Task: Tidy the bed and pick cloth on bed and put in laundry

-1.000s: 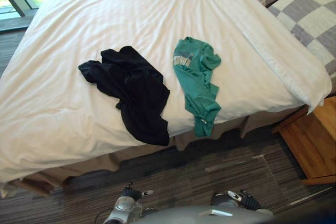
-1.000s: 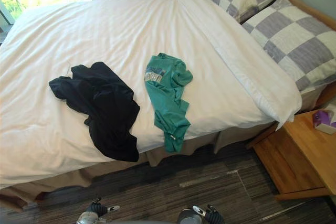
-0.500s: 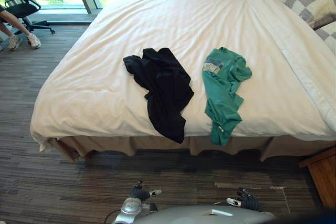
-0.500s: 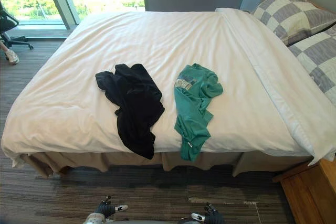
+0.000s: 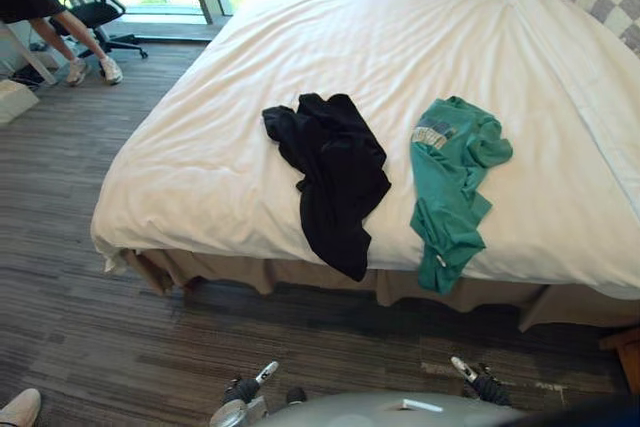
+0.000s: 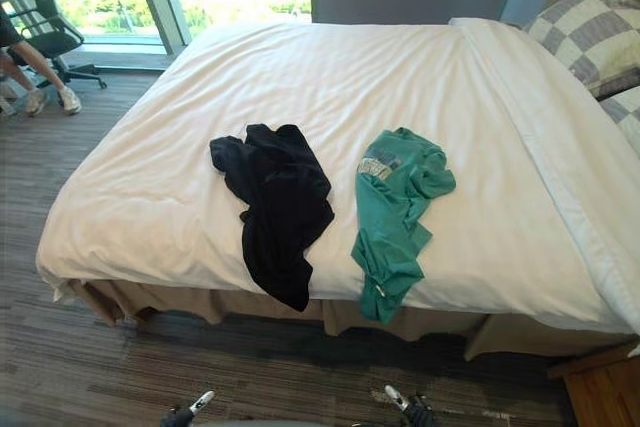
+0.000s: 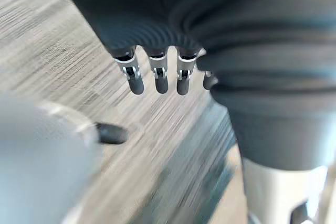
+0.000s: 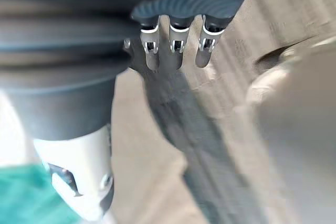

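The left hand (image 5: 243, 389) and the right hand (image 5: 482, 385) hang low, well short of the bed (image 5: 190, 177), fingers straight and loose with nothing in them. Well ahead of the left hand lies a crumpled black garment (image 5: 335, 172). A green shirt (image 5: 450, 182) lies ahead of the right hand, beside the black one but apart from it. Both look light and limp, likely to sag and trail once lifted. Their ends droop over the bed edge nearest the hands. A bunched fold there should give a firmer hold than one thin layer.
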Controlling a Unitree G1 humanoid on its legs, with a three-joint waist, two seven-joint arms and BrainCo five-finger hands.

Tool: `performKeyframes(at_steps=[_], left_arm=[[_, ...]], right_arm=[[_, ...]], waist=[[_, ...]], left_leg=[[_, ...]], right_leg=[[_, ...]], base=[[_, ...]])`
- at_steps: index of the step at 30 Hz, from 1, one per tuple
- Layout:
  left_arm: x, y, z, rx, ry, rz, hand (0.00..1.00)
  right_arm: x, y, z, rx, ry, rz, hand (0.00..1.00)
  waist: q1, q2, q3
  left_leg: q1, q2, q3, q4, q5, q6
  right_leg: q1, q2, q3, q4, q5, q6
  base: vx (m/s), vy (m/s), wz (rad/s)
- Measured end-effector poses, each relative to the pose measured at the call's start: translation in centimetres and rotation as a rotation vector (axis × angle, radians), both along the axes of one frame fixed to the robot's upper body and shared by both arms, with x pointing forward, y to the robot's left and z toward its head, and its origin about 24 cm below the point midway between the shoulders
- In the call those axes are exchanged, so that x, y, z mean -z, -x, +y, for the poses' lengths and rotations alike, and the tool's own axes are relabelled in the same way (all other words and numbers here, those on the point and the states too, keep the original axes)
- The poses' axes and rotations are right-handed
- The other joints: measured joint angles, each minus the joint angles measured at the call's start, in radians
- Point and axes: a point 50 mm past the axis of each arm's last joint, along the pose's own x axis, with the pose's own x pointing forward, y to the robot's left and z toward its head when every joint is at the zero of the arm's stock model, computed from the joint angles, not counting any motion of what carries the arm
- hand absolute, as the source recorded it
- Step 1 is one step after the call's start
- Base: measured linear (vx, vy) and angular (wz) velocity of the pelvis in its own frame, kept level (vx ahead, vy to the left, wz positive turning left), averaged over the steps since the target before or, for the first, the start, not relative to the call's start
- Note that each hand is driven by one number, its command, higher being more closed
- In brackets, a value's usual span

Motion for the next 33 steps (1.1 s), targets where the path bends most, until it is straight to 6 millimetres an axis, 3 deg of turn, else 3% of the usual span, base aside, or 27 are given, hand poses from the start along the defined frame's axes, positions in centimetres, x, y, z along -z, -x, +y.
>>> performKeyframes(at_steps=[2, 5, 6, 7, 9, 14, 20, 23, 27, 29, 33], left_arm=[[-1.1, -0.8, 2.0, -0.072, -0.067, -0.065, 0.00], [-4.2, -2.6, 6.3, -0.110, -0.262, -0.176, 0.00], [-6.8, -3.7, 8.9, -0.118, -0.392, -0.259, 0.00], [-7.8, -4.1, 9.8, -0.127, -0.443, -0.292, 0.00], [-12.1, -5.3, 13.0, -0.145, -0.611, -0.427, 0.00], [-19.9, -7.5, 15.3, -0.127, -0.865, -0.672, 0.00], [-28.0, -11.4, 14.3, 0.046, -1.071, -0.951, 0.00], [-29.3, -12.6, 13.6, 0.134, -1.101, -0.994, 0.00], [-29.4, -14.4, 12.2, 0.314, -1.097, -0.970, 0.00], [-28.1, -15.6, 11.7, 0.392, -1.060, -0.912, 0.00], [-25.7, -18.3, 12.0, 0.518, -1.002, -0.752, 0.00]], right_arm=[[-1.2, -1.1, -1.5, 0.020, 0.070, -0.070, 0.00], [-4.3, -3.6, -4.0, -0.002, 0.219, -0.212, 0.00], [-6.4, -5.0, -5.1, -0.031, 0.307, -0.299, 0.00], [-7.2, -5.4, -5.5, -0.039, 0.339, -0.327, 0.00], [-10.2, -6.7, -7.0, -0.053, 0.453, -0.429, 0.00], [-15.1, -8.6, -8.4, -0.186, 0.624, -0.551, 0.00], [-21.3, -12.4, -8.9, -0.408, 0.781, -0.703, 0.00], [-22.4, -13.9, -7.7, -0.502, 0.777, -0.743, 0.00], [-21.9, -15.1, -5.5, -0.617, 0.709, -0.744, 0.00], [-21.4, -15.6, -4.4, -0.672, 0.683, -0.733, 0.00], [-21.4, -17.6, -2.3, -0.806, 0.684, -0.720, 0.00]], waist=[[0.002, -0.004, 0.009], [0.002, -0.009, 0.014], [0.002, -0.010, 0.015], [0.002, -0.010, 0.015], [0.002, -0.011, 0.015], [0.003, -0.011, 0.014], [0.006, -0.004, 0.010], [0.006, 0.003, 0.007], [0.005, 0.008, 0.006], [0.016, 0.024, 0.005], [0.003, 0.044, 0.009]], left_leg=[[0.004, 0.000, 0.008, 0.000, 0.000, 0.000], [0.001, -0.001, 0.014, 0.000, 0.000, 0.000], [-0.003, -0.003, 0.014, 0.000, -0.002, 0.002], [-0.004, -0.003, 0.014, 0.000, -0.003, 0.003], [-0.009, -0.009, 0.014, 0.000, -0.006, 0.005], [-0.019, -0.013, 0.015, 0.004, -0.005, 0.007], [-0.025, -0.003, 0.020, 0.006, 0.001, 0.011], [-0.025, -0.001, 0.025, 0.007, 0.002, 0.012], [-0.022, -0.004, 0.043, 0.006, 0.006, 0.017], [-0.028, -0.004, 0.048, 0.001, 0.009, 0.022], [-0.066, 0.003, 0.051, 0.000, 0.027, 0.030]], right_leg=[[0.008, 0.000, -0.006, -0.004, 0.000, 0.000], [0.008, -0.001, -0.008, -0.007, 0.000, 0.000], [0.006, -0.002, -0.009, -0.010, 0.000, 0.000], [0.006, -0.002, -0.009, -0.012, 0.000, 0.001], [0.008, -0.007, -0.009, -0.021, 0.003, 0.006], [0.005, -0.012, -0.004, -0.023, 0.013, 0.011], [-0.015, 0.000, 0.012, -0.020, 0.043, 0.005], [-0.024, -0.001, 0.030, -0.018, 0.052, 0.003], [-0.035, -0.002, 0.055, -0.010, 0.053, 0.001], [-0.053, 0.000, 0.077, -0.005, 0.053, 0.001], [-0.107, 0.011, 0.091, 0.005, 0.068, -0.002]], base=[[0.01, -0.014, 0.07], [0.00, 0.000, 0.00], [0.00, 0.000, 0.00], [0.00, 0.000, 0.00], [0.05, 0.010, 0.01], [0.05, 0.003, 0.02], [-0.01, 0.000, -0.07], [-0.06, 0.008, -0.17], [-0.10, 0.003, -0.14], [-0.11, -0.007, -0.21], [-0.12, -0.005, -0.06]])
